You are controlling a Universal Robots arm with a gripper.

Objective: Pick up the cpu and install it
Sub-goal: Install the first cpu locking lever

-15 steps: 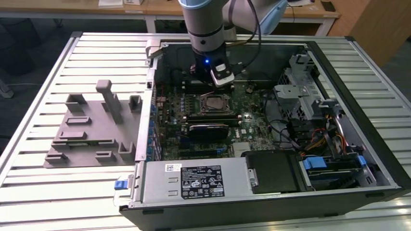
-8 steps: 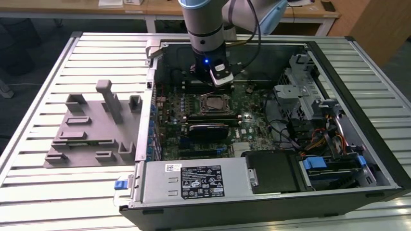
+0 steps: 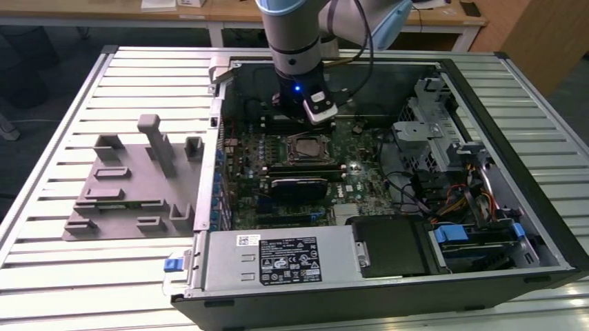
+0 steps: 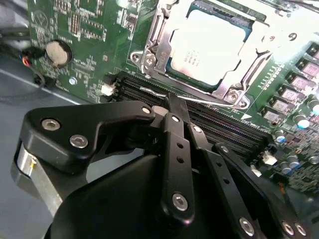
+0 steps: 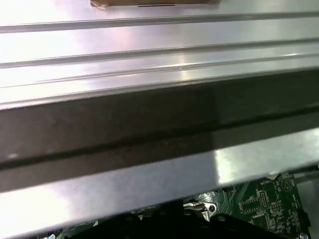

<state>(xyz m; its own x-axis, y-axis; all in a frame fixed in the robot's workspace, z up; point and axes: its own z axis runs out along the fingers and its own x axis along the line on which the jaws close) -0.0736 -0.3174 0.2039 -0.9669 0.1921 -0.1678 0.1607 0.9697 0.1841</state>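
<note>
The cpu (image 4: 209, 45), a flat square chip with a silvery top, lies inside the metal-framed socket (image 4: 149, 59) on the green motherboard (image 4: 84, 30). In the exterior view the cpu (image 3: 307, 147) sits at the middle of the board inside the open computer case (image 3: 387, 289). My gripper (image 4: 168, 102) hangs just above the black memory slots (image 4: 144, 92) beside the socket, apart from the chip. Its black fingers (image 4: 175, 149) are drawn together at the tips with nothing between them. In the exterior view my gripper (image 3: 299, 116) hovers just behind the socket.
A grey plastic tray (image 3: 129, 186) with upright posts rests on the slatted metal table (image 3: 55, 269), at the exterior view's left of the case. Drive cage and cables (image 3: 442, 158) crowd the case's other side. A power supply (image 3: 276, 261) fills the front. The case's rim (image 5: 149, 129) crosses the first wrist view.
</note>
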